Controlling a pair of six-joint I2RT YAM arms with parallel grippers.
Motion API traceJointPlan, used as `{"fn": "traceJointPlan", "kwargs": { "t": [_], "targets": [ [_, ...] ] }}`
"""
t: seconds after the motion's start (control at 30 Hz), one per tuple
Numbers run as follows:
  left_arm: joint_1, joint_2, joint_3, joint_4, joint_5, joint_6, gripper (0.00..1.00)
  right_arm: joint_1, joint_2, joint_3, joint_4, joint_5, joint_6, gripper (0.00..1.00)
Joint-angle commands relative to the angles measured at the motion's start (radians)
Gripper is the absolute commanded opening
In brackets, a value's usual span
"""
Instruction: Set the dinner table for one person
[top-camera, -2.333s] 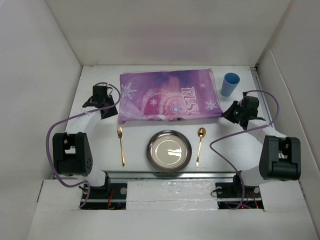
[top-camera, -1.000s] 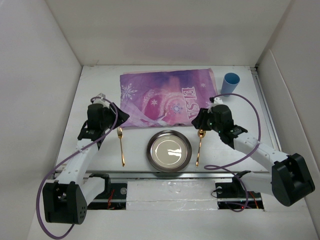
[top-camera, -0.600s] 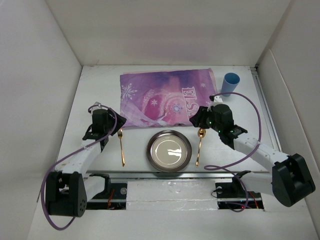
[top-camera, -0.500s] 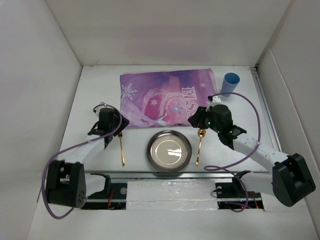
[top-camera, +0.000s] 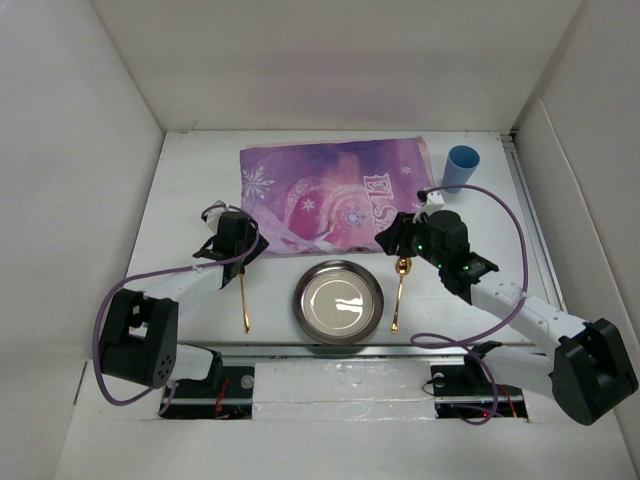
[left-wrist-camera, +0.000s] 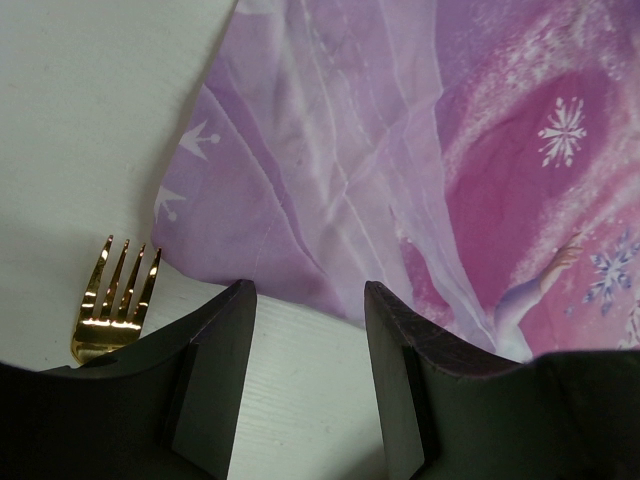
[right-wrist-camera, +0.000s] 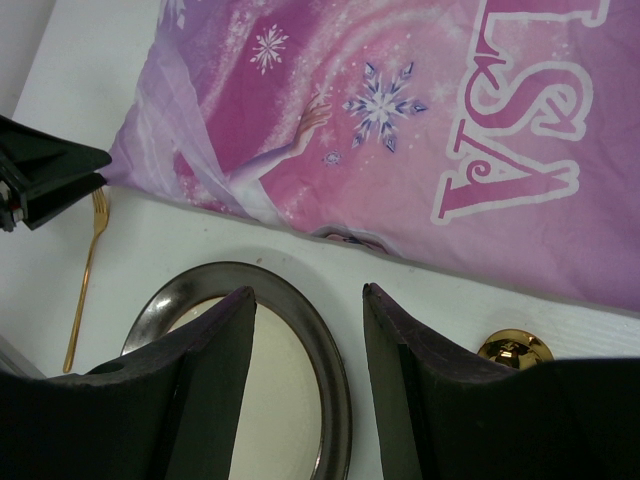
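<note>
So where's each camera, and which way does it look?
Top external: above, behind the arms, looking down on the dinner table; both arms show.
Left wrist: on the left arm, facing purple cloth and fork; open jaws show.
Right wrist: on the right arm, facing cloth, plate, spoon; open jaws show.
Both wrist views share cloth and fork.

Even bright overhead light, soft shadows, glare on plate (top-camera: 338, 301), wrist-view jaws sharp

Back wall (top-camera: 330, 60), left wall (top-camera: 70, 180), right wall (top-camera: 590, 150): plain white matte panels; light soft, even.
</note>
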Motion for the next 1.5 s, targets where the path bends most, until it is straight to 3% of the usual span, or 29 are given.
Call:
{"fn": "traceJointPlan", "kwargs": {
  "t": [0.0,0.17,0.2,0.23,0.4,0.77,0.8,0.87,0.93,1.0,1.03,1.07,1.1,1.13,1.2,1.47],
  "targets": [
    [0.002,0.033,-0.021,0.045,-0.008,-0.011,0.44,-0.007,-0.016,-0.005,0.020,0.005,-0.020,0.53],
    [0.002,0.074,0.002,0.057,-0.032,0.004,0.41,-0.007,0.000,-0.008,0.037,-0.015,-0.012,0.53],
    [0.002,0.096,0.017,0.054,-0.048,0.006,0.37,-0.007,0.003,-0.006,0.038,-0.021,-0.012,0.53],
    [0.002,0.106,0.027,0.047,-0.058,0.006,0.26,-0.007,0.005,-0.006,0.040,-0.023,-0.014,0.53],
    [0.011,0.157,0.053,0.041,-0.063,0.015,0.00,0.002,-0.007,-0.003,0.023,-0.005,-0.017,0.53],
    [0.045,0.097,0.039,0.002,-0.135,0.032,0.00,0.002,-0.027,-0.014,-0.036,0.017,-0.022,0.52],
    [0.045,0.091,0.048,0.001,-0.134,0.039,0.00,0.002,-0.035,-0.027,-0.042,0.005,-0.022,0.49],
    [0.025,0.084,0.056,-0.002,-0.132,0.055,0.00,0.002,-0.062,-0.049,-0.057,-0.014,-0.023,0.29],
    [-0.012,0.070,0.074,-0.021,-0.155,0.062,0.05,0.002,-0.076,-0.080,-0.080,-0.040,-0.026,0.00],
    [-0.012,0.033,0.093,-0.041,-0.146,0.070,0.12,0.011,-0.092,-0.103,-0.098,-0.066,-0.028,0.00],
    [-0.012,0.015,0.097,-0.045,-0.137,0.070,0.23,0.011,-0.099,-0.130,-0.114,-0.075,-0.028,0.00],
    [-0.012,-0.010,0.102,-0.048,-0.125,0.076,0.30,0.011,-0.101,-0.147,-0.115,-0.086,-0.025,0.08],
    [-0.012,-0.060,0.110,-0.045,-0.100,0.087,0.36,0.011,-0.107,-0.162,-0.120,-0.109,-0.020,0.19],
    [-0.012,-0.083,0.117,-0.042,-0.086,0.092,0.47,0.020,-0.108,-0.193,-0.112,-0.119,-0.011,0.40],
    [-0.012,-0.142,0.142,-0.039,-0.060,0.110,0.50,0.020,-0.110,-0.219,-0.094,-0.158,0.006,0.52],
    [-0.021,-0.298,0.243,-0.096,0.072,0.193,0.44,0.031,-0.027,-0.262,-0.007,-0.248,0.047,0.54]
  ]
}}
